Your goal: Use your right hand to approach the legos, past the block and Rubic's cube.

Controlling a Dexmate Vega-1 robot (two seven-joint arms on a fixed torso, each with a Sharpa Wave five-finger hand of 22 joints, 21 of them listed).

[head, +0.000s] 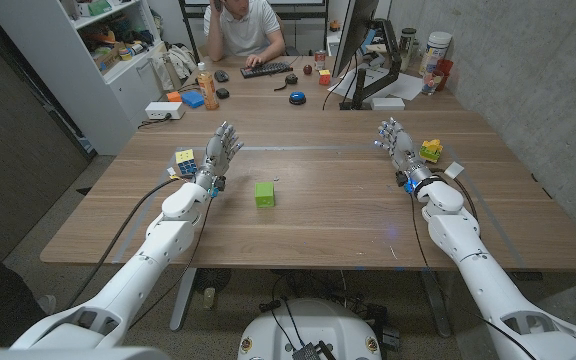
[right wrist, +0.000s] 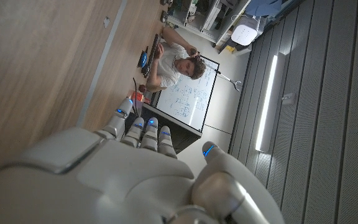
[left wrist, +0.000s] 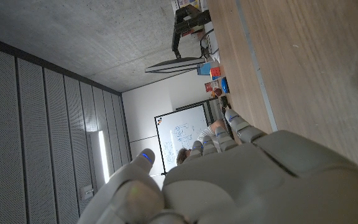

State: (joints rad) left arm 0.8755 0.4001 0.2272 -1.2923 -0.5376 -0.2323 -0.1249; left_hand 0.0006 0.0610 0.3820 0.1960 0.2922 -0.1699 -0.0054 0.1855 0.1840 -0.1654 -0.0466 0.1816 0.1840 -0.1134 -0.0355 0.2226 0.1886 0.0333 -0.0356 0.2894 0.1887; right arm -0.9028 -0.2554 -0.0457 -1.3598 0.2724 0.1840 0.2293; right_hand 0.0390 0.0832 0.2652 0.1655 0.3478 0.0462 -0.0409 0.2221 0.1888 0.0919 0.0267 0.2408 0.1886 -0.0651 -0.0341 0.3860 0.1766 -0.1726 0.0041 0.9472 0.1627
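The right hand point(head: 396, 143) stands at the right side of the wooden desk point(head: 338, 215), fingers point(head: 386, 130) spread, pointing toward the far edge and holding nothing. The legos point(head: 431, 150), a small yellow and green cluster, lie just beside this hand on its outer side, near the desk's right edge; contact between hand and legos cannot be determined from the head view. A small white object point(head: 453, 170) lies on the desk just behind the legos, closer to the robot.

The left hand point(head: 220, 152) stands at the left side of the desk, its fingers likewise spread and empty. The Rubic's cube point(head: 185, 158) sits just beside the left hand on its outer side. The green block point(head: 265, 194) rests near the desk's middle, between the two arms and nearer the left one, apart from both hands.

In the right wrist view, the palm side of the right hand point(right wrist: 129, 180) appears with fingers extended over bare desk surface. A person point(head: 248, 30) sits at the far end behind a keyboard point(head: 266, 70). A monitor point(head: 353, 45) stands at the far right.
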